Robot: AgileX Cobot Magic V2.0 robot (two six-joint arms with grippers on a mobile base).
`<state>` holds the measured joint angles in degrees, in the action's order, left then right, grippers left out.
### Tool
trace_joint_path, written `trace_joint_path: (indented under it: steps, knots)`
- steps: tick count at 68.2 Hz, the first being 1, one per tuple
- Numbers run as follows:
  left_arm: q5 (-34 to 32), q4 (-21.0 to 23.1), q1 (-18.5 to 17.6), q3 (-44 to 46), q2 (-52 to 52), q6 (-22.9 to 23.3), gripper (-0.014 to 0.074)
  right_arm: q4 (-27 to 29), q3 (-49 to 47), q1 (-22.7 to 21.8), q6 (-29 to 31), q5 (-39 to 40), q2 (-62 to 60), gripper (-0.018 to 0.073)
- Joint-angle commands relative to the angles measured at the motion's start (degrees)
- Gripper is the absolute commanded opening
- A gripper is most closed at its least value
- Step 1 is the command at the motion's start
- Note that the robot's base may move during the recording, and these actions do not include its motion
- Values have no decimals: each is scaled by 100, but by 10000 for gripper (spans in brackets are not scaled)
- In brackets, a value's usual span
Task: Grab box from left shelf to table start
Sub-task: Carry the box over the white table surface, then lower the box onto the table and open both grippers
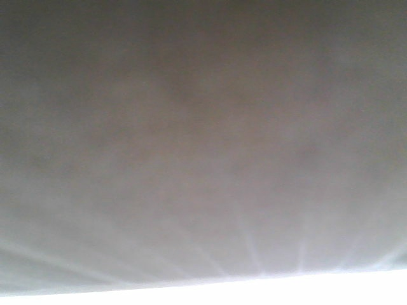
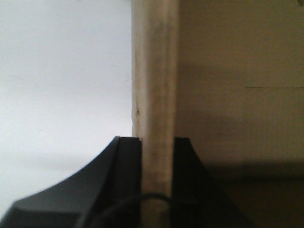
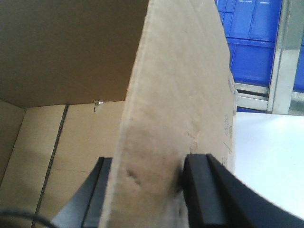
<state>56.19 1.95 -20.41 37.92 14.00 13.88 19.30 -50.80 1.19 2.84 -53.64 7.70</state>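
While both arms have hold of it, the large brown corrugated cardboard box is at the plain pale white bench, top open, one upright wall in each claw

Left claw: the two black fingers are narrowed to the thickness of the wall. One sits on each side of the wall's pale top edge, pads touching card. White bench surface shows on the outer side of that wall, shadowed brown box interior on the other. A thin black cable loops across the bottom of the left wrist view.

Right claw: same story. Its fingers are pinched onto the wall, one inside the box and one outside, card clamped between them. Inside on that side are brown floor panels with a seam, and a darker wall or flap across the top. Outside, the bench surface lies right beside the box wall. Cannot tell if the box bottom rests on it or hangs just off it.

Beyond the bench stands the right shelf, a brushed steel rack with blue plastic bins behind its upright, well apart from the box. Faint small print runs down the wall's outer corner, too small to read.

Front view is no help: a blurred grey-brown surface fills it, with only a bright white strip along the bottom edge
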Motion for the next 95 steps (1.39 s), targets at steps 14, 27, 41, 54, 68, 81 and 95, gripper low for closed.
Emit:
trace_joint_path:
  steps: [14, 27, 41, 54, 68, 81, 95]
  knots:
    - [192, -279, -21, 73, 47, 19, -99, -169, -163, -15, -26, 764, 77, 57]
    - [192, -279, -21, 73, 47, 19, -99, -169, -163, -15, -26, 764, 77, 57]
    - [180, -195, -21, 73, 47, 19, -99, -169, -163, -15, -26, 764, 77, 57]
    - [180, -195, -21, 73, 47, 19, -99, -169, -163, -15, -26, 769, 77, 57]
    - [55, -195, -21, 256, 72, 19, -99, -174, -163, -15, -26, 811, 125, 57]
    - [171, -518, -21, 1208, 544, 19, -99, -174, -240, -15, -26, 667, 780, 57]
    - [410, -882, -21, 2347, 1469, 19, -99, -174, -679, -15, -26, 172, 1856, 57]
